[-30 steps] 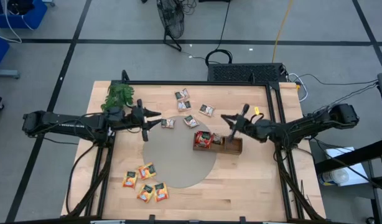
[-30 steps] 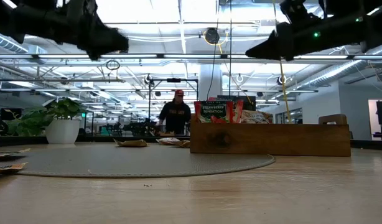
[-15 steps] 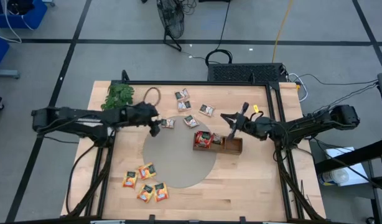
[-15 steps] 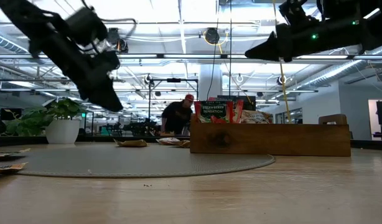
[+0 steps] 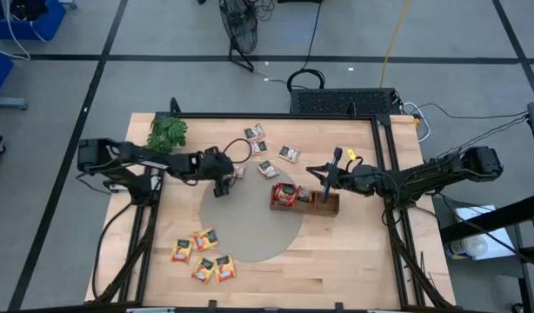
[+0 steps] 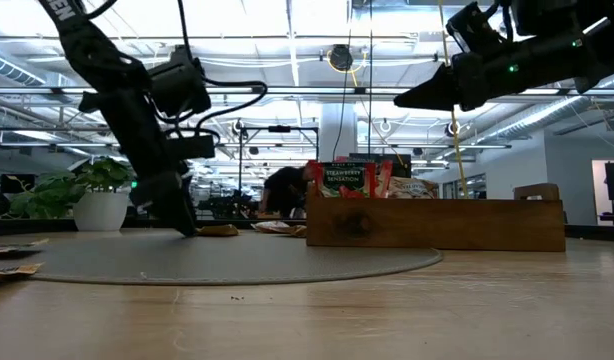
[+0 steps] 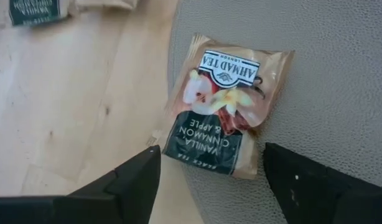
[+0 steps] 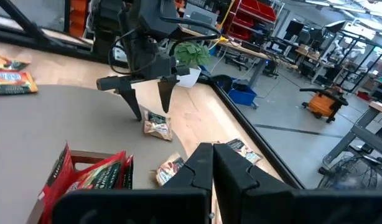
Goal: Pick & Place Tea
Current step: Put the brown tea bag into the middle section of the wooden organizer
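A grey-white tea sachet (image 7: 225,102) with a dark printed patch lies flat, part on the far-left rim of the round grey mat (image 5: 250,222) and part on the bare wood. My left gripper (image 7: 209,180) is open and points down at it. One finger (image 7: 138,180) stands on each side of the sachet's near end without touching. The right wrist view shows this too, gripper (image 8: 150,102) above sachet (image 8: 157,124). My right gripper (image 8: 211,162) is shut and hovers high over the brown wooden tray (image 5: 326,203). Red sachets (image 5: 284,195) stand in the tray.
More grey-white sachets (image 5: 254,133) (image 5: 289,154) (image 5: 267,169) lie on the far part of the table. Orange-yellow ones (image 5: 202,252) lie near the left front. A green sprig (image 5: 167,132) sits at the far-left corner. A person (image 6: 285,190) stands in the room behind.
My left arm has swung toward the table's middle. Its gripper has tipped from level to pointing down and has come down low over the sachet at the mat's rim. The sachets and the tray have stayed in place.
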